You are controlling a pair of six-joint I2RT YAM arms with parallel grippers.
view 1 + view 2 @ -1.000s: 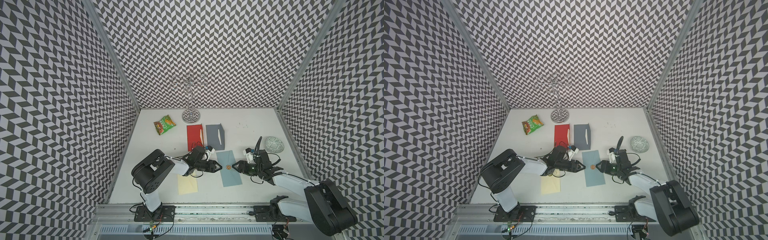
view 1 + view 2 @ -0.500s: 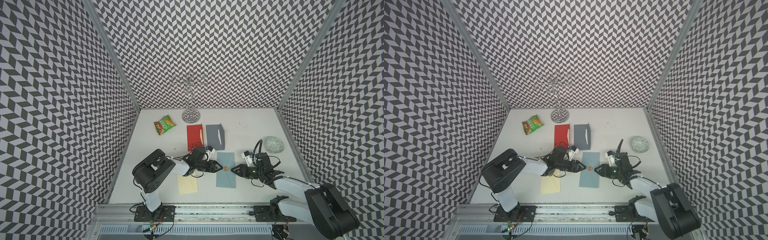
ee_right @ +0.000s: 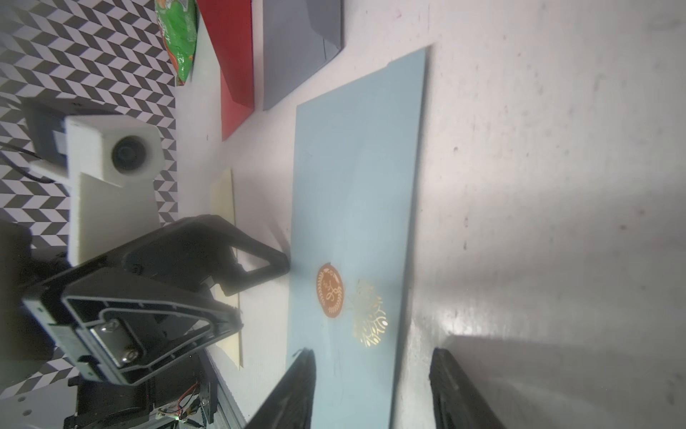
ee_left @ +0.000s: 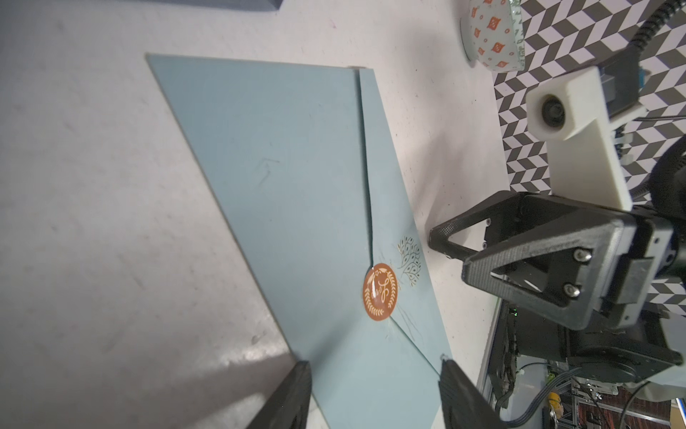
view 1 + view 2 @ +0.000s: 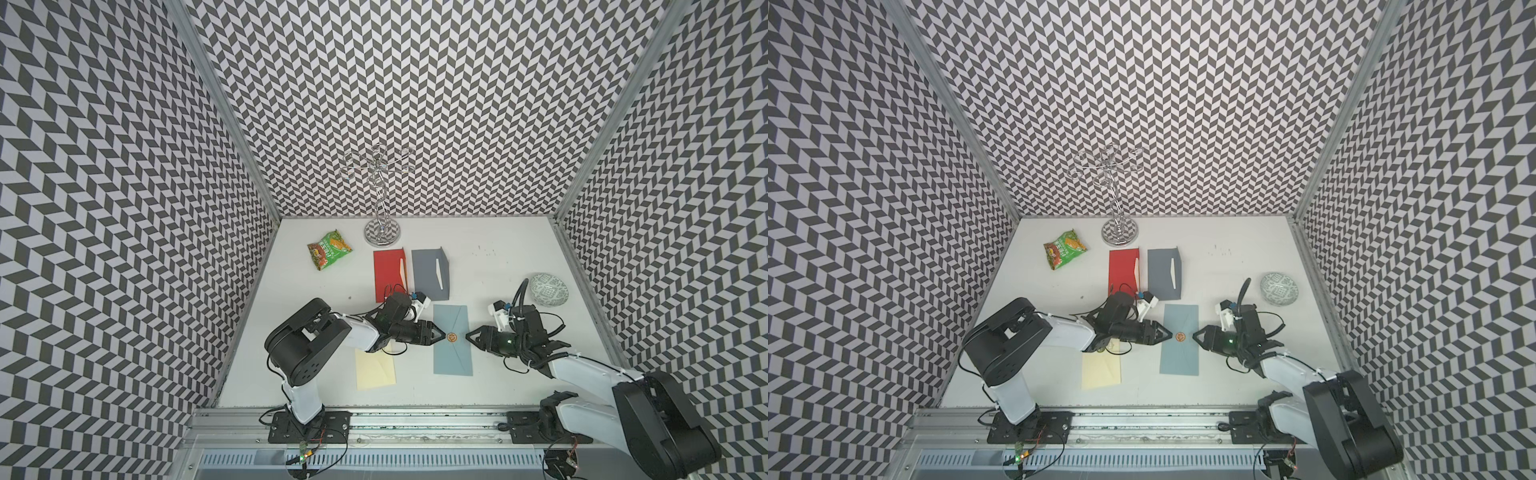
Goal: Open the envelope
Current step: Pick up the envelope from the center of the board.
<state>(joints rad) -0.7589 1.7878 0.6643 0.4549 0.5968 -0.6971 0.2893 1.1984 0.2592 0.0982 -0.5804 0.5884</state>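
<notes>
Swung round since a second ago, the blue envelope (image 5: 453, 357) no longer lies aslant with its far end toward the left arm but square on the desk (image 5: 511, 374), long edges running straight away from the robot's base, while both tools stand about where they did. It lies flat between the two arms, flap side up, with the round orange seal (image 5: 452, 337) on the flap's point about midway along its length. From the left, the left tool (image 5: 440, 333) points at the seal, its tip reaching the envelope's left long edge; the right tool (image 5: 468, 335) faces it from the other side, tip just at the right long edge, so the seal sits between the two tips and near both. Each tool is rolled so that its fingers stand one over the other and apart, clamping nothing: in the left wrist view the left tool's fingers (image 4: 293, 393) show one down by the desk at the paper's edge and one clear above it, and the right wrist view shows the right tool's fingers (image 3: 456, 393) set the same way. Beside the left arm lies a cream envelope (image 5: 374, 370), apart from the blue one; a red envelope (image 5: 388, 274) and a grey envelope (image 5: 430, 274) lie side by side farther back
</notes>
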